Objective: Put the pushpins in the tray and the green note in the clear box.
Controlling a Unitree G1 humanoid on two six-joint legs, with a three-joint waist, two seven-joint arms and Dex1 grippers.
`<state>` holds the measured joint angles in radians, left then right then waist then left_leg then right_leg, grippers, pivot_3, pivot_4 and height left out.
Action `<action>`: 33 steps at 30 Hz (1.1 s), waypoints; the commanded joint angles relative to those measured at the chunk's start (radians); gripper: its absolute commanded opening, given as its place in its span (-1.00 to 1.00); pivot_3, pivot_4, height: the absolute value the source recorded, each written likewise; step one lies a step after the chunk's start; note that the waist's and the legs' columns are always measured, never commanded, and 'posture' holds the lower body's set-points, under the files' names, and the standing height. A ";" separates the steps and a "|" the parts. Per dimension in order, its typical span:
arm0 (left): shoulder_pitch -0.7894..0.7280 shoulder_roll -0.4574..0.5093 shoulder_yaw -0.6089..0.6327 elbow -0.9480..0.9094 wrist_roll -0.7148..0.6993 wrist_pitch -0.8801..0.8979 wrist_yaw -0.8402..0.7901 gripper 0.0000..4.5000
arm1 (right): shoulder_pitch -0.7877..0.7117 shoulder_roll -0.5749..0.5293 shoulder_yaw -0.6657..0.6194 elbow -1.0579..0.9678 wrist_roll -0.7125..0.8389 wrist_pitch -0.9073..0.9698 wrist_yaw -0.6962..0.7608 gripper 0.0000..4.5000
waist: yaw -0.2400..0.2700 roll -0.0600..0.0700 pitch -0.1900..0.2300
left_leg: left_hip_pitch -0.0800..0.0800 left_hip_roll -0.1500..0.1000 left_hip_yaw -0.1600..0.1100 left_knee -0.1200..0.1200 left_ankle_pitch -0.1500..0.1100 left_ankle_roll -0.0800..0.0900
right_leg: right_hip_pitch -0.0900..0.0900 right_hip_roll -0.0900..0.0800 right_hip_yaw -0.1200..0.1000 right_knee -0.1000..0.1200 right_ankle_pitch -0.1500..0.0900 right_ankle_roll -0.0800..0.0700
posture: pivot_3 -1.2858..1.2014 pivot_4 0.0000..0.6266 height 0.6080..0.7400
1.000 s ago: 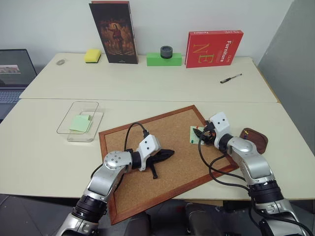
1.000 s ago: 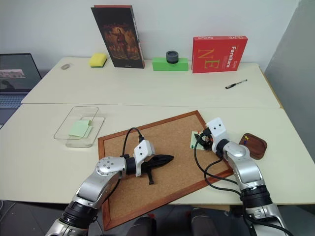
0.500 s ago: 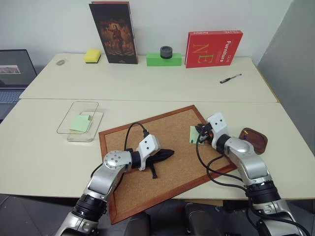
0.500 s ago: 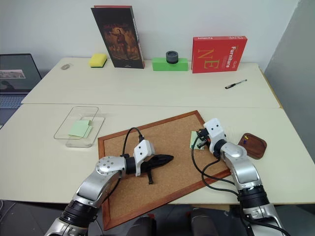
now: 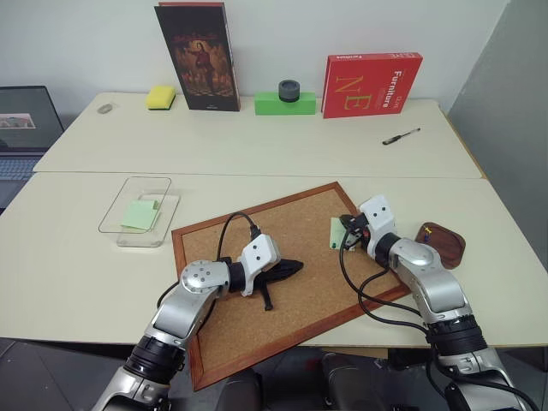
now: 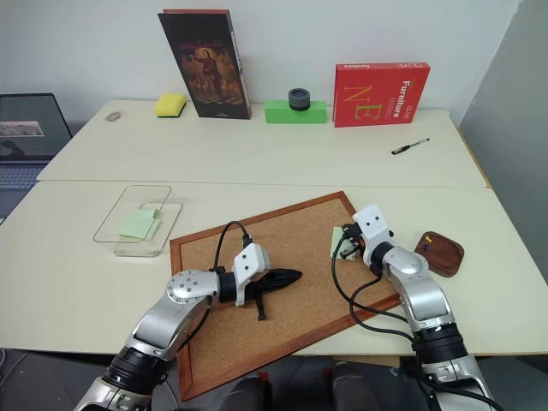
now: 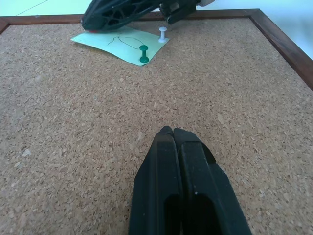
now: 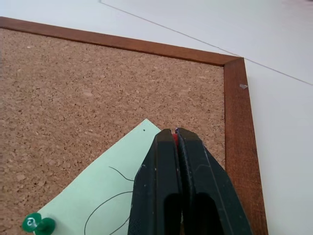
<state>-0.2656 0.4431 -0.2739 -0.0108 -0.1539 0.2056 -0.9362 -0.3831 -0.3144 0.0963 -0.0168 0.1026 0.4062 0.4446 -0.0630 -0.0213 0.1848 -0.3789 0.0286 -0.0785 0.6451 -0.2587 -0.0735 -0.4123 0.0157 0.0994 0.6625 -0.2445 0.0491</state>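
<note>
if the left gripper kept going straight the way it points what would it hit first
Probably the green note pinned to the cork board, and the right gripper over it; bare cork lies between. Depth is hard to judge.

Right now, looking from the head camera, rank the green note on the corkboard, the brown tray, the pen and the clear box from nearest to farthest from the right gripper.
1. Green note: on the corkboard, right at the right gripper.
2. Brown tray: on the table just off the corkboard's right side.
3. Pen: farther back on the right.
4. Clear box: across the corkboard, far left.
</note>
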 commanded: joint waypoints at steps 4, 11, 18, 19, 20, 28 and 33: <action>0.021 0.011 -0.040 0.069 0.036 0.021 -0.007 -1.00 | -0.027 0.004 -0.045 -0.136 0.028 0.024 -0.017 -1.00 | 0.000 0.000 0.000 | 0.001 0.000 0.000 0.000 0.000 0.000 | 0.001 0.000 0.000 0.000 0.000 0.000 | 0.03 -0.52 1.00; 0.023 0.004 -0.046 0.069 0.034 0.024 -0.010 -1.00 | 0.010 -0.033 -0.110 -0.257 0.054 0.092 -0.028 -1.00 | 0.001 0.000 0.000 | 0.001 0.000 0.000 0.000 0.000 0.000 | 0.001 0.000 0.000 0.000 0.000 0.000 | 0.03 -0.52 1.00; 0.028 0.004 -0.054 0.060 0.031 0.027 -0.009 -1.00 | 0.201 -0.153 -0.267 -0.448 0.083 0.194 -0.020 -1.00 | 0.008 0.001 -0.001 | -0.001 0.000 -0.001 -0.001 0.000 0.000 | 0.001 0.000 -0.001 -0.004 0.000 0.000 | 0.03 -0.52 1.00; 0.027 0.003 -0.055 0.062 0.032 0.026 -0.010 -1.00 | 0.247 -0.174 -0.296 -0.463 0.078 0.213 -0.021 -1.00 | 0.008 0.002 -0.002 | -0.001 0.000 0.000 -0.001 0.000 0.000 | 0.002 0.000 0.000 -0.004 0.000 0.000 | 0.03 -0.52 1.00; 0.027 0.003 -0.055 0.062 0.032 0.026 -0.011 -1.00 | 0.289 -0.192 -0.322 -0.477 0.074 0.231 -0.021 -1.00 | 0.007 0.003 -0.003 | 0.000 0.000 0.000 -0.001 0.000 0.000 | 0.002 -0.001 0.000 -0.004 0.000 0.000 | 0.03 -0.52 1.00; 0.023 0.002 -0.059 0.068 0.031 0.021 -0.016 -1.00 | 0.455 -0.270 -0.389 -0.471 0.040 0.292 -0.030 -1.00 | 0.005 0.004 -0.004 | 0.001 0.000 0.001 0.000 0.000 0.000 | 0.003 -0.001 0.001 -0.004 -0.003 -0.005 | 0.03 -0.52 1.00; 0.020 0.001 -0.059 0.072 0.031 0.017 -0.018 -1.00 | 0.445 -0.285 -0.387 -0.402 0.016 0.277 -0.048 -1.00 | 0.005 0.004 -0.004 | 0.002 0.000 0.001 0.000 0.000 0.000 | 0.003 0.000 0.001 -0.004 -0.004 -0.005 | 0.03 -0.52 1.00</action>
<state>-0.2777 0.4364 -0.2887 0.0137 -0.1538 0.2037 -0.9386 0.0756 -0.5851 -0.2655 -0.4251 0.1302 0.7048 0.4085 -0.0583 -0.0173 0.1804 -0.3772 0.0284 -0.0778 0.6448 -0.2588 -0.0735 -0.4094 0.0153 0.1002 0.6584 -0.2481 0.0439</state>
